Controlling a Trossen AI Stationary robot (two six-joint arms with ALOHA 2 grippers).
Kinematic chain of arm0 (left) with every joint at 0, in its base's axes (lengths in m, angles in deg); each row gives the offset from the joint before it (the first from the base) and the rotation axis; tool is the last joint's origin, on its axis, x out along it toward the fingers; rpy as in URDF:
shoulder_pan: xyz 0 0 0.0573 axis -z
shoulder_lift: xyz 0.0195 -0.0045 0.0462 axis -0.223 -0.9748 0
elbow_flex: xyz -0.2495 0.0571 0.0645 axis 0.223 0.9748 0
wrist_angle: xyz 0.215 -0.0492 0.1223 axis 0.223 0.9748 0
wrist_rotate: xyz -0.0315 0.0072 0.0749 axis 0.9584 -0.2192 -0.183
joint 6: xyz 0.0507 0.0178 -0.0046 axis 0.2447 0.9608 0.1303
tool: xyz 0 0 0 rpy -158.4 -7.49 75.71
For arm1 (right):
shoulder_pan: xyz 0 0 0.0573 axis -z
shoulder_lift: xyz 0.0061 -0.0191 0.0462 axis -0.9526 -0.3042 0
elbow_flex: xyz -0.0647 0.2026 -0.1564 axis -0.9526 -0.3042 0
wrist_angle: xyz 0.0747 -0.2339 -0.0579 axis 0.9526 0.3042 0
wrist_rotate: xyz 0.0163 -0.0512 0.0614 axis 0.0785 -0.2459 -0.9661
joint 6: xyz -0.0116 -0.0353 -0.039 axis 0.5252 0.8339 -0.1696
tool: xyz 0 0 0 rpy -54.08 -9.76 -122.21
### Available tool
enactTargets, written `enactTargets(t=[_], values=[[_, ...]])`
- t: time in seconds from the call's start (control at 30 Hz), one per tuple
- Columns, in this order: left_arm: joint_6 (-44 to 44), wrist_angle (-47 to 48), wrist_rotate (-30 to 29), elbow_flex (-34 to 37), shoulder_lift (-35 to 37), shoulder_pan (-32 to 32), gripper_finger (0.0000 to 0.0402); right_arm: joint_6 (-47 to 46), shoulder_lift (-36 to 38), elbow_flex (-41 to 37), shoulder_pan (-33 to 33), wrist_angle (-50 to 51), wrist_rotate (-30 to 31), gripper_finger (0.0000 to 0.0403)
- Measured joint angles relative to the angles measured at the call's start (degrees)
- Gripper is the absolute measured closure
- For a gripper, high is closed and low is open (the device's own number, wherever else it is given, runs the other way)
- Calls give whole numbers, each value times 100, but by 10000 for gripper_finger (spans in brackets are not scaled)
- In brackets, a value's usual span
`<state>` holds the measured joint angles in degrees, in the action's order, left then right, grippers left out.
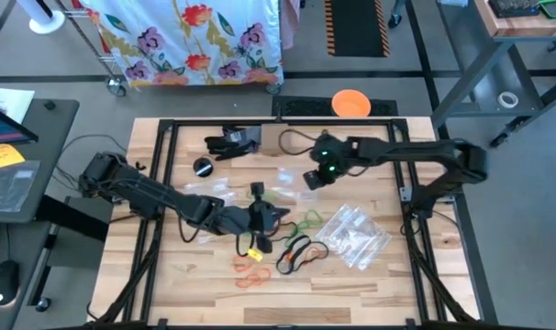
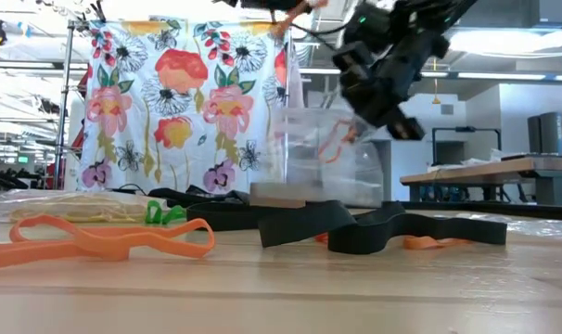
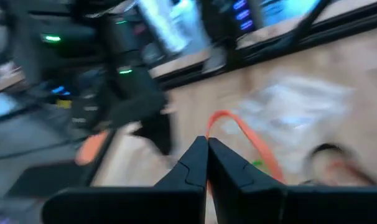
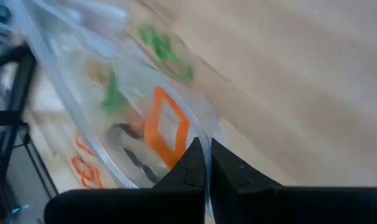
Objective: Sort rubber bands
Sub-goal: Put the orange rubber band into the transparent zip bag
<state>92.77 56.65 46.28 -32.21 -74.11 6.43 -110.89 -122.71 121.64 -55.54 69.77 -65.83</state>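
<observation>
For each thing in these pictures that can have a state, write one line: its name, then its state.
Left claw: shut on an orange rubber band, raised over the table's middle.
Right claw: shut on the edge of a clear plastic bag, held up.
Held bag: hanging off the table, an orange band inside.
Other clear bags: lying flat on the table.
Loose rubber bands: lying flat on the table, unsorted.
</observation>
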Motion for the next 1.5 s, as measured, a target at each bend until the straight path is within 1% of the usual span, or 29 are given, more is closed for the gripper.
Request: enactTargets(t=[0.07,0.1,0.2,0.37,0.47,0.57,0.67,0.83,0.93,1.0,1.1,1.23,1.33,1.5], values=[[14,99,-350,7,-6,-53,401,11,-350,151,-1,-63,-363,403],[-8,129,-409,7,1,-94,401,43,-519,247,-11,-89,-566,403],[-183,321,-337,7,4,-232,401,176,-983,551,-74,-116,-1031,403],[-657,946,-363,7,4,-558,401,236,-1474,1045,-339,-102,-1434,403],[-971,1384,-374,9,1,-722,401,240,-1598,1251,-543,-53,-1514,403],[-1173,1676,-319,9,2,-808,401,331,-1606,1419,-723,-22,-1516,403],[-1117,1645,-369,8,-1,-812,401,537,-1604,1548,-846,1,-1461,403],[-996,1579,-377,9,1,-812,401,1669,-1604,1617,-890,-42,-1000,403],[-994,1583,-188,7,1,-835,401,2142,-1604,1617,-885,-77,-743,403],[-992,1581,-4,9,1,-857,401,2238,-1604,1617,-885,-189,-705,403],[-998,1582,16,8,1,-864,401,2175,-1604,1619,-787,-254,-726,403],[-994,1585,27,9,1,-866,401,2108,-1604,1731,-543,-41,-687,403],[-999,1598,156,8,1,-866,401,2121,-1604,1742,-390,83,-531,403],[-1017,1624,174,7,1,-864,401,2137,-1604,1742,-151,201,-371,403]])
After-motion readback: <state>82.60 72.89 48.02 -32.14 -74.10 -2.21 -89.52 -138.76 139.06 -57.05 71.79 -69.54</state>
